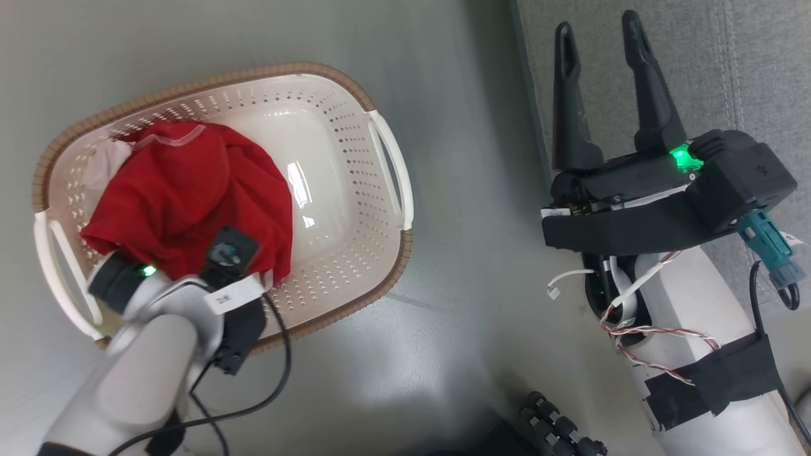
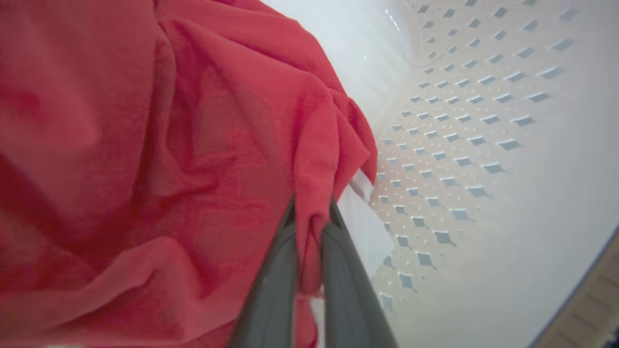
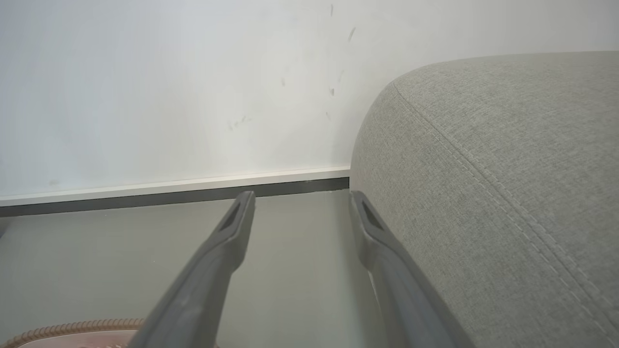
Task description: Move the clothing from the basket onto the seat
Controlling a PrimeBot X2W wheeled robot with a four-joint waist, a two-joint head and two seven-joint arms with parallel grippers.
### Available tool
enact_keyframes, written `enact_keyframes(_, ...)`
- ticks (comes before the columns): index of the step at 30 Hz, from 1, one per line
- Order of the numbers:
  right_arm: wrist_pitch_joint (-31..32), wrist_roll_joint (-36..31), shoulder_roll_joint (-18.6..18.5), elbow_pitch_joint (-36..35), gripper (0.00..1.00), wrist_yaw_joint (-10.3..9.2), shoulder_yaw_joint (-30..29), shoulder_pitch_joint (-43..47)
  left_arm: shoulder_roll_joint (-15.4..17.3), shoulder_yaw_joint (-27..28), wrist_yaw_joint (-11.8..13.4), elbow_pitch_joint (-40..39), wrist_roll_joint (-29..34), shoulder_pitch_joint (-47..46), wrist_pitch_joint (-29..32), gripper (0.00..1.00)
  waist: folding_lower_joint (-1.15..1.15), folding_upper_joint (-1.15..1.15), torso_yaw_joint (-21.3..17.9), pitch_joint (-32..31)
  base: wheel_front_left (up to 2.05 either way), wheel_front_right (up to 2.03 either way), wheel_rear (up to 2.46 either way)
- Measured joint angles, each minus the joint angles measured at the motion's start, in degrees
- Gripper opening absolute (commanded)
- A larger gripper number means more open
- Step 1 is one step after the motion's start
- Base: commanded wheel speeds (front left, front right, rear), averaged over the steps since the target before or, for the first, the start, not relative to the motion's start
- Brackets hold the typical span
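Note:
The cream-white basket (image 1: 386,158) with its brown rim stands on the floor at the left. Red clothing (image 1: 190,196) lies heaped in its left half, with a bit of white cloth (image 1: 108,161) at the far left. My left gripper (image 2: 312,212) reaches down into the basket and is shut on a fold of the red clothing (image 2: 145,145); its fingers are hidden under the wrist in the head view. My right gripper (image 1: 599,31) hangs open and empty over the edge of the grey seat (image 1: 747,69), whose seam (image 3: 483,169) runs beside the right finger.
Grey floor (image 1: 469,329) lies between the basket and the seat. A white wall with a baseboard (image 3: 174,186) stands beyond the seat's end. A black cable (image 1: 279,373) trails from my left wrist. A dark part of my base (image 1: 557,430) sits at the bottom.

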Motion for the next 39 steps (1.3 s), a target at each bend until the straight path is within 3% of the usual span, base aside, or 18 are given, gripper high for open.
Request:
enact_keyframes(13,-0.23,-1.23,-1.87,1.64,1.00,0.53,-1.21,0.03,-6.21,0.37,-0.03,1.33,-2.05,-1.01,-4.10,0.00,0.00,-0.01,3.04,-3.26,0.00,0.00,0.00)
enact_keyframes(23,-0.23,-2.60,-4.53,2.67,1.00,1.15,-2.23,0.68,-10.73,5.23,0.05,2.19,-7.99,-0.04,-11.00,0.00,0.00,-0.01,6.84,-8.05,0.00,0.00,0.00)
enact_keyframes(39,-0.23,-2.43,-7.47,4.99,1.00,1.87,-4.12,7.21,-12.85,9.51,0.04,1.83,-13.02,4.60,-22.38,0.00,-0.01,-0.01,13.88,-18.63,0.00,0.00,0.00)
